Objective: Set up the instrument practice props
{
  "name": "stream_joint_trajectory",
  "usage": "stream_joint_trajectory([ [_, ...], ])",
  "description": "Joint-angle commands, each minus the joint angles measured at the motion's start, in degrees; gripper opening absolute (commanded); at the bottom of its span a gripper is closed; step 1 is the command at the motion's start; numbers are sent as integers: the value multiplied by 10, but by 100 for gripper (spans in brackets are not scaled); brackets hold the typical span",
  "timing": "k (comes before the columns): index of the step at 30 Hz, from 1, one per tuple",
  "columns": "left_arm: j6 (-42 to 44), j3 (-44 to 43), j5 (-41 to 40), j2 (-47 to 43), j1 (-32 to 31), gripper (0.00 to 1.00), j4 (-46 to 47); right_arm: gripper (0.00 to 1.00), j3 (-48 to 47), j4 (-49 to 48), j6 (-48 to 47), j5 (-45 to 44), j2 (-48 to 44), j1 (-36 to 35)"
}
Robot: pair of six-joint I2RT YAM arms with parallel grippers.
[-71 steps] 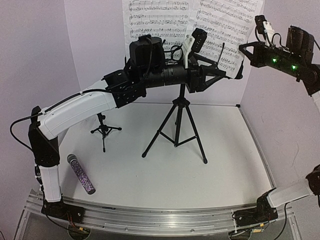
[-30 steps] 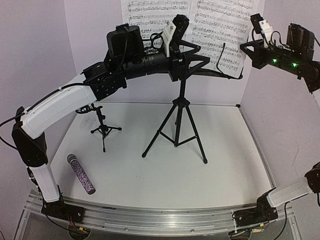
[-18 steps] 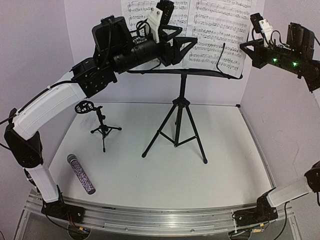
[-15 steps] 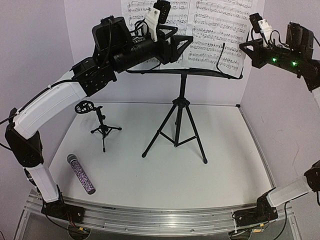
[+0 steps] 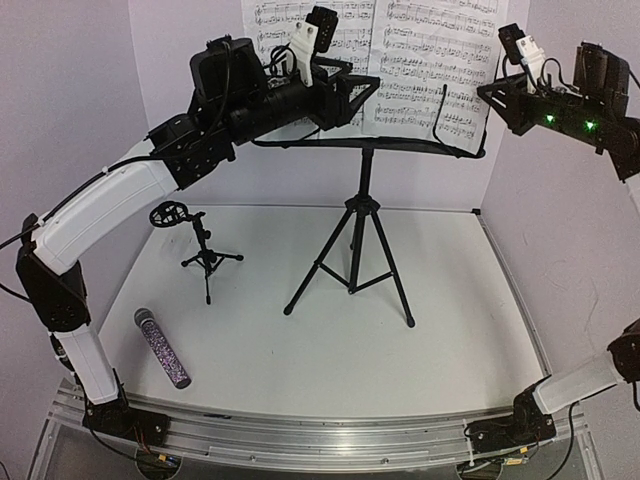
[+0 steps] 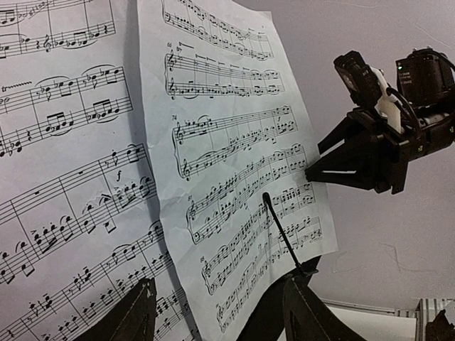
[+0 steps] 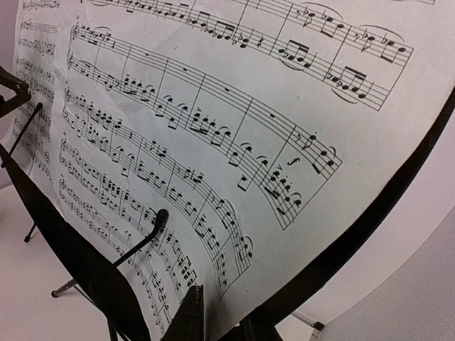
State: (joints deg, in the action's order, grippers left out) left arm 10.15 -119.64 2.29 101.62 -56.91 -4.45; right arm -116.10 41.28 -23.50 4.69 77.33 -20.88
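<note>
Your left gripper (image 6: 220, 288) has its jaws spread with nothing between them, high up in front of the white sheet-music pages (image 5: 430, 50). Your right gripper (image 6: 313, 170) has its tips drawn close at the right-hand page's outer edge; I cannot tell whether they pinch paper. Both pages lean upright on the black tripod music stand (image 5: 362, 200), the right one behind a wire page-holder (image 6: 281, 238).

Step judged: seating the pages, nearly done. The purple glitter microphone (image 5: 162, 348) lies flat at near left, apart from the small mic stand (image 5: 205, 255).

Next: withdraw both arms without dragging paper, then bring the left down onto the microphone's barrel.
</note>
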Motion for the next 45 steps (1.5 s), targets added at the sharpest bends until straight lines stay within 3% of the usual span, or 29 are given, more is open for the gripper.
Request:
stream_joint_trajectory([
  [1,-12,-8,25,5,-1,60,6,17,-27,-7,-2,2,3,2],
  [5,-11,-6,29,7,-1,58,8,17,-26,-7,-3,-8,1,2],
  [10,-13,3,34,9,-1,57,12,43,5,-7,9,-35,-19,2],
  [16,-16,6,43,10,-1,56,12,62,51,-5,99,-75,-55,2],
  [22,-19,6,57,9,-1,54,9,72,136,14,229,-6,-93,2],
  [25,-20,6,62,10,-1,53,8,87,163,14,264,29,-98,2],
  [30,-21,15,62,10,-1,52,12,80,158,8,266,12,-107,2],
  [34,-24,14,58,16,-1,52,16,67,161,9,269,-11,-104,2],
  [45,-23,7,57,22,1,52,13,58,150,5,284,6,-76,11],
])
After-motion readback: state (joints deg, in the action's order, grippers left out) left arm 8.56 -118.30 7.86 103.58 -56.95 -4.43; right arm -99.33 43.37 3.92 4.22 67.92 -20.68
